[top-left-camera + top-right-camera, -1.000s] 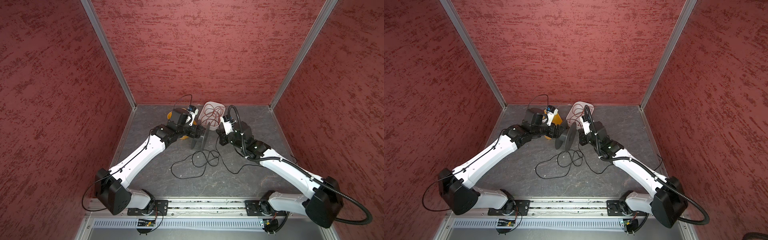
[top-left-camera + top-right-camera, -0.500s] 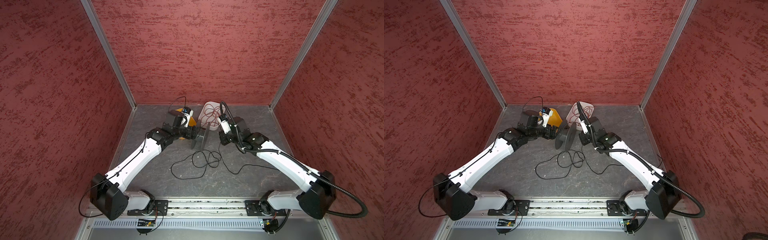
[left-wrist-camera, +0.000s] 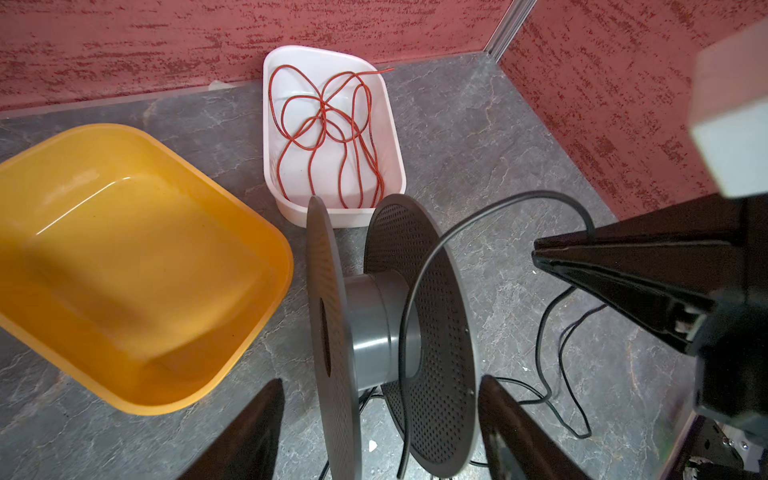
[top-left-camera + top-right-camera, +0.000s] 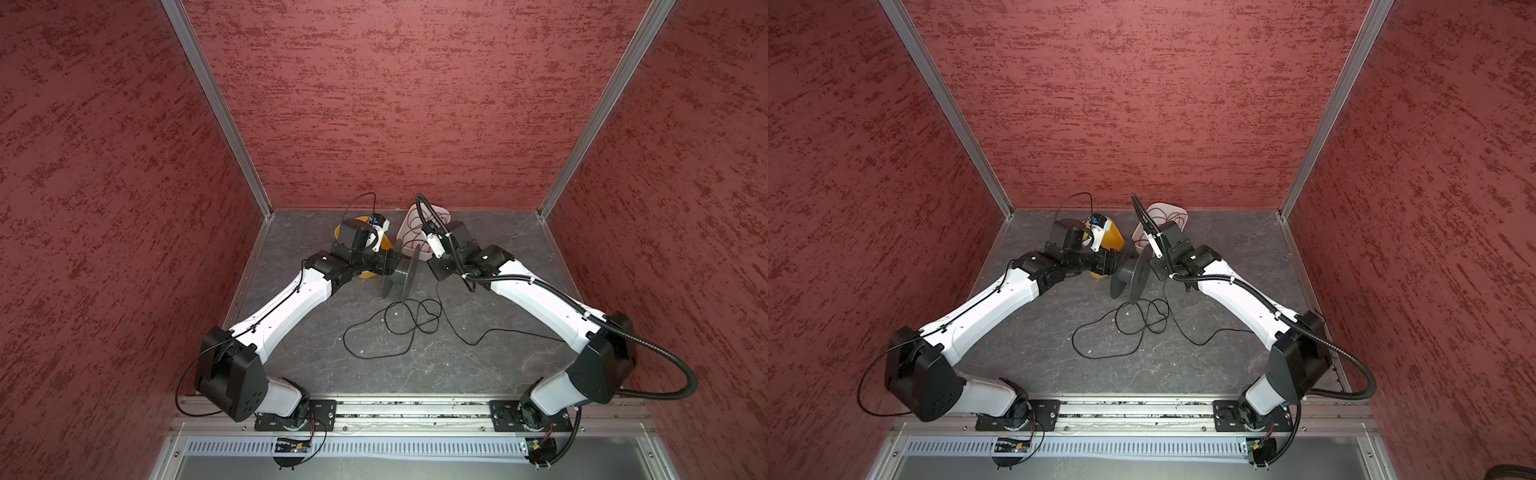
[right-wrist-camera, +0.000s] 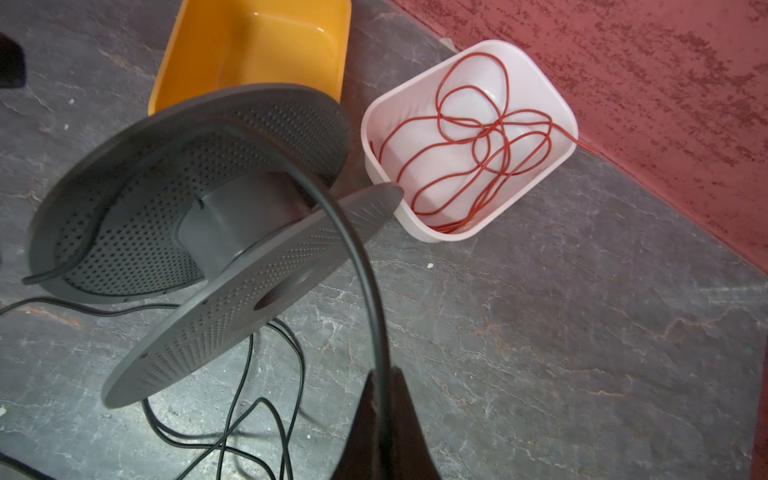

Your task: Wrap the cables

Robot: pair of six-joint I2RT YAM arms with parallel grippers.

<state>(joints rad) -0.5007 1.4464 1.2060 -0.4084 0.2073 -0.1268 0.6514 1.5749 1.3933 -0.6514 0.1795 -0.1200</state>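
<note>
A dark grey spool (image 4: 398, 274) (image 4: 1128, 277) stands on its rims on the floor, its hub (image 3: 374, 328) level. My left gripper (image 3: 380, 380) is open and empty beside the spool. The thin black cable (image 3: 419, 282) (image 5: 361, 266) arches from my right gripper (image 5: 384, 374), which is shut on it, over a flange and down past the hub. The rest of the cable (image 4: 390, 328) (image 4: 1121, 332) lies in loose loops on the floor in front of the spool.
A yellow tray (image 3: 266, 249) (image 5: 249, 41) sits empty just behind the spool on the left. Beside it a white tray (image 3: 395, 137) (image 5: 536, 183) holds a tangled red wire (image 3: 324, 120). Red walls close in the back and sides.
My left gripper's jaws have narrowed slightly beside the spool. My right gripper has shifted a little toward the spool, still carrying the cable.
</note>
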